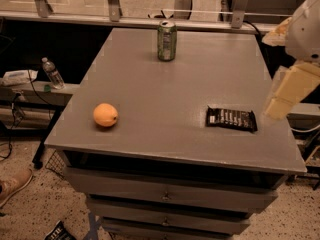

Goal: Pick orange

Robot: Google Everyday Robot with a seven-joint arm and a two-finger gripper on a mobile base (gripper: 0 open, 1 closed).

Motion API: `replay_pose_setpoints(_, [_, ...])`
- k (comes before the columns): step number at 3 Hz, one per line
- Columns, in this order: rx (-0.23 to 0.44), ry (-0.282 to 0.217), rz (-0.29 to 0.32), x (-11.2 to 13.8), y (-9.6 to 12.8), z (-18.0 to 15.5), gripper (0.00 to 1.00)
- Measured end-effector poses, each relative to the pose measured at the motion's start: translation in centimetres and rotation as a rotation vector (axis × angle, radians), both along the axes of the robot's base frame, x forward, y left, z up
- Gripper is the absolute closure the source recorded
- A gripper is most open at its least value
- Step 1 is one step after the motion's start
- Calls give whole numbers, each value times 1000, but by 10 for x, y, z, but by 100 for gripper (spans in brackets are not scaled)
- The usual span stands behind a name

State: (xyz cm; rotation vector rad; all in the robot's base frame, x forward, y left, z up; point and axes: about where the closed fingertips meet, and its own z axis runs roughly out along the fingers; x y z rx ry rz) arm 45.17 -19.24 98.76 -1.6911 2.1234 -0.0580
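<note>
The orange (105, 115) is a small round orange-yellow fruit lying on the front left part of the grey table top (165, 99). My gripper (289, 91) shows as cream-coloured parts at the right edge of the camera view, above the table's right side. It is far to the right of the orange and not touching it. Nothing shows in the gripper.
A green soda can (167, 33) stands upright at the back middle of the table. A dark snack packet (231, 119) lies flat at the front right, just left of the gripper. Drawers (165, 194) sit under the table top. A water bottle (52, 73) stands on a low shelf to the left.
</note>
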Motion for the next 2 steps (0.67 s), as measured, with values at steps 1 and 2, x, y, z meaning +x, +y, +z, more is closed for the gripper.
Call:
replay_pose_setpoints(1, [116,-46,102,22,58,3,0])
replay_pose_setpoints(2, [237,-76,228,33,133,8,0])
